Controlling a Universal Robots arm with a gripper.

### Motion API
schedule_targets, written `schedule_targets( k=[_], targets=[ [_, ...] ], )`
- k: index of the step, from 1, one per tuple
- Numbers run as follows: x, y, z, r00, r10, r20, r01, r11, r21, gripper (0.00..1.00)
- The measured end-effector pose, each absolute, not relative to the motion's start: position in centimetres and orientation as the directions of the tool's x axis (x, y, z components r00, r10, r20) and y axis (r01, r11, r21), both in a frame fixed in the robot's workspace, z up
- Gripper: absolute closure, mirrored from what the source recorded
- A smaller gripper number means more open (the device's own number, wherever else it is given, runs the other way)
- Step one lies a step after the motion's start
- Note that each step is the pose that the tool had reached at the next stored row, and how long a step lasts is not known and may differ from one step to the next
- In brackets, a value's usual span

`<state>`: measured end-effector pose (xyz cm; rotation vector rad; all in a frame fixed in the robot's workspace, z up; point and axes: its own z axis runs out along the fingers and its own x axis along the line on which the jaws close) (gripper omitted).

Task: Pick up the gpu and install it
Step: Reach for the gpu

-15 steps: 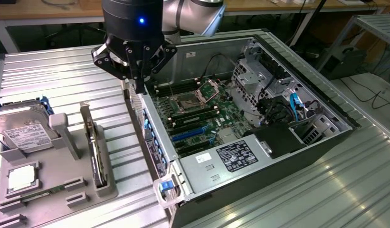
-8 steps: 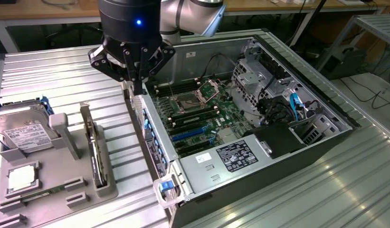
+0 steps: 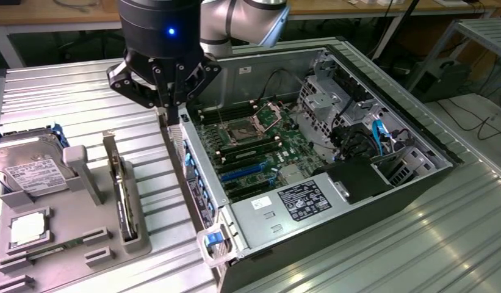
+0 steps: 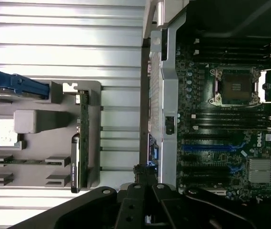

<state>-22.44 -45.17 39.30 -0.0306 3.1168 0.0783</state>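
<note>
We see the tool (image 3: 174,111) with its fingers pressed together and nothing between them. It hangs just over the rear wall of the open computer case (image 3: 266,61), at the side of the case that faces the grey tray (image 3: 67,213). In the wrist view, the closed tool (image 4: 146,192) sits above that same metal wall of the case (image 4: 163,76). The motherboard (image 4: 221,129) lies on one side of the wall and the slatted counter (image 4: 78,38) on the other.

The gpu (image 3: 120,194) is well apart from the tool. It stands on its long edge in a slot along the tray's side nearest the case. In the wrist view, we see the gpu (image 4: 75,164) as a thin black strip in that slot of the tray (image 4: 40,143).

The tray lies toward the counter (image 3: 79,104) edge at the exterior view's left, and a hard drive (image 3: 22,168) with a white label rests on its far end. Inside the case, the motherboard (image 3: 266,152) lies exposed, with a labelled power supply (image 3: 303,201) beside it.
</note>
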Motion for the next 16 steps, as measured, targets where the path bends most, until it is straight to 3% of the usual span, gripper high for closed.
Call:
schedule_targets(
  k=[16],
  targets=[
    [-24.8,-45.3,39.3,-1.000,-0.019,-0.024,-0.020,0.999,0.050,0.89]
  ],
)
